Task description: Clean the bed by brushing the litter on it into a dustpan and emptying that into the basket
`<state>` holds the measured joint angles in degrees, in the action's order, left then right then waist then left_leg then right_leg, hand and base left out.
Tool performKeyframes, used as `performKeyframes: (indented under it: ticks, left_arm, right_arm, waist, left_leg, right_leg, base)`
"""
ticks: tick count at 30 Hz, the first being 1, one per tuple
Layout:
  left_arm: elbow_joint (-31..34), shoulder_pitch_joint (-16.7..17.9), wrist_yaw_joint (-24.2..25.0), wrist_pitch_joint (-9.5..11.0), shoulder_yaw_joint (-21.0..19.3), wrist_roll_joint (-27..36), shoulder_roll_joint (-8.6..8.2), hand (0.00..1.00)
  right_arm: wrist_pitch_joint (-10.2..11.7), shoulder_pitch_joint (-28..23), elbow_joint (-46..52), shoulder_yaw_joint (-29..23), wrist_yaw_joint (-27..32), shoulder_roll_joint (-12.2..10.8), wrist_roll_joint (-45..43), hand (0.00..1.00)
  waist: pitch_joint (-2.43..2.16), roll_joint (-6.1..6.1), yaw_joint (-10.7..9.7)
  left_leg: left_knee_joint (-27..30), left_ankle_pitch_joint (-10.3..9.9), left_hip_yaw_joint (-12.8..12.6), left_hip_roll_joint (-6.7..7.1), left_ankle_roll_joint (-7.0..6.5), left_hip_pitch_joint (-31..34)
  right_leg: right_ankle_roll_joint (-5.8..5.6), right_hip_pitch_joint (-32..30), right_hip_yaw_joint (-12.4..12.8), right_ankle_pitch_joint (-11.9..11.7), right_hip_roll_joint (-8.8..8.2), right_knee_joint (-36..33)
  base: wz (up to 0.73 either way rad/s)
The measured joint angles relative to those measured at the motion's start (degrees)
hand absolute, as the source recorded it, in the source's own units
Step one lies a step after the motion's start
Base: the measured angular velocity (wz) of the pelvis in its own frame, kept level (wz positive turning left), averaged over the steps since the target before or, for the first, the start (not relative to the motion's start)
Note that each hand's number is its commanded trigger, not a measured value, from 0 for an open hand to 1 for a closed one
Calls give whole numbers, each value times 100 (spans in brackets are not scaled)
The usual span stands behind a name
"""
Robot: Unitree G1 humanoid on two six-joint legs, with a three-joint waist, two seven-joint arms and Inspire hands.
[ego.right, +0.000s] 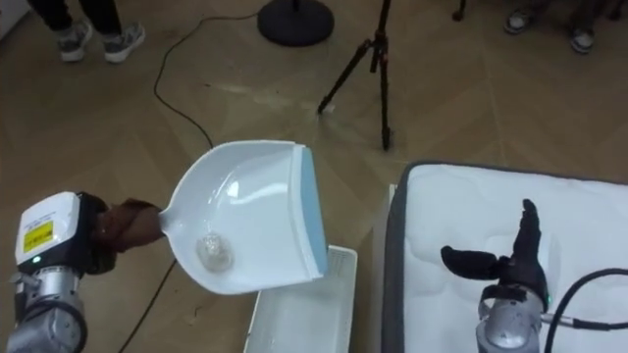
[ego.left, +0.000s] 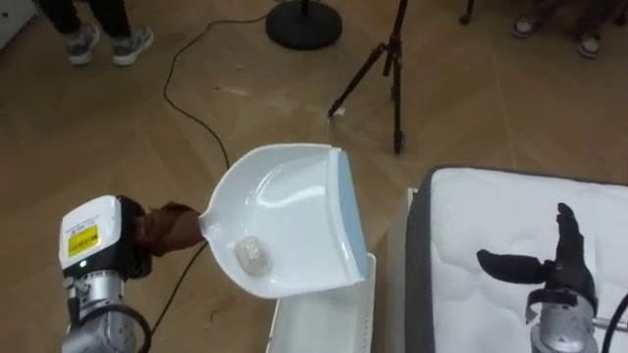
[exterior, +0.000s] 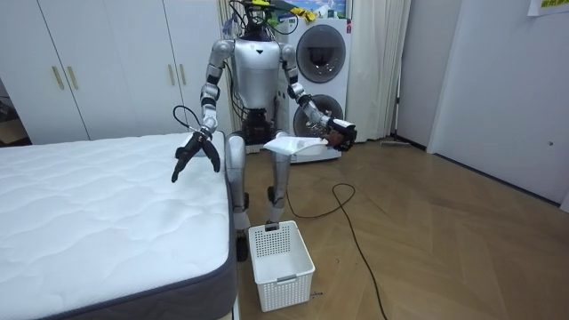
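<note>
Left hand (ego.left: 165, 229) gripping dustpan (ego.left: 294, 191) handle, crumpled wad (ego.left: 253, 255), perhaps plastic, inside pan

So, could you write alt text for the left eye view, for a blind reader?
The robot's left hand holds a white dustpan with a small clear scrap in it, a white basket on the floor below; its right hand is open over the bed.

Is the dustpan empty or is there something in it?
Not empty. A small crumpled pale wad lies in the bowl of the white dustpan, near the handle end gripped by the left hand.
</note>
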<state>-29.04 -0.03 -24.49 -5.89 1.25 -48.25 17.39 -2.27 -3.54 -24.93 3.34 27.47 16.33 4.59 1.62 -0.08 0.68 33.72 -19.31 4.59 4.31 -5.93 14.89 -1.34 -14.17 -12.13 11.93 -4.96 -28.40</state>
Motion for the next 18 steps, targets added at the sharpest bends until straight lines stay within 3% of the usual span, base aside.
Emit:
performKeyframes:
  ticks: [4,7,11,16,18]
  left_arm:
    - [-462,-175,-34,-8,21,-81,73,100]
    - [-554,-256,-174,1,163,-114,255,100]
    - [-864,-525,-252,14,226,-124,387,100]
    - [-1079,-911,-381,137,478,-141,517,100]
    - [-1152,-1039,-456,130,597,-146,620,100]
  right_arm:
    - [235,351,-775,9,-35,5,-19,0]
    - [310,586,-1025,13,6,2,-18,0]
    - [434,801,-1091,17,66,6,-46,0]
    - [606,1119,-1601,54,164,9,-124,0]
    - [609,1119,-1711,123,163,9,-232,0]
  waist:
    - [33,-31,-14]
    - [33,-26,-15]
    - [42,30,-28]
    - [104,155,-57]
    - [104,186,-56]
  left_leg:
    - [131,-89,-40,32,-19,113]
    - [136,-68,-93,38,-45,360]
    - [156,-53,-147,39,-50,592]
    - [175,-47,-294,42,-57,775]
    - [177,-47,-319,42,-57,831]
  right_leg:
    - [-21,-184,56,136,-54,-241]
    - [-21,-497,81,129,-103,-315]
    - [-20,-776,106,129,-126,-371]
    - [-20,-980,102,141,-211,-451]
    - [-21,-1040,111,141,-215,-454]
  base:
    - [0]
    - [-6]
    - [-6]
    - [-2]
    - [-2]
